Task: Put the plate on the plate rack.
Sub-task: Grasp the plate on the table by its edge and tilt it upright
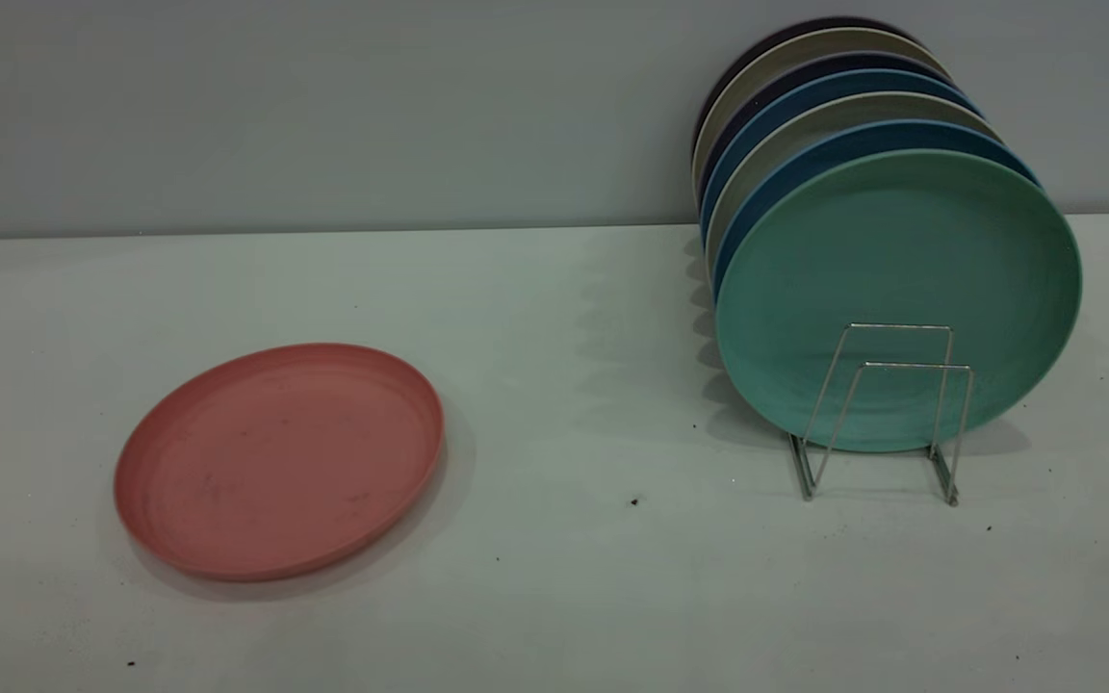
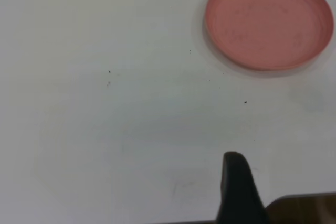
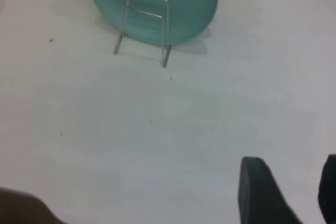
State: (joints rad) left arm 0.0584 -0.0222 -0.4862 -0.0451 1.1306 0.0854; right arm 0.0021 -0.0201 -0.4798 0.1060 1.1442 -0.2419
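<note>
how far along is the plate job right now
Nothing is done yet. The salmon-pink plate lies flat on the table, well apart from the wire plate rack, whose front slot stands free before the teal-green plate. Nothing is in hand: the right end effector is open over bare table. The grasp, carry and slotting all remain.

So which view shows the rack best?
The exterior view: the rack shows both front wire loops against the teal plate, with more plates behind. The right wrist view shows it near the top edge; the left wrist view misses it.
</note>
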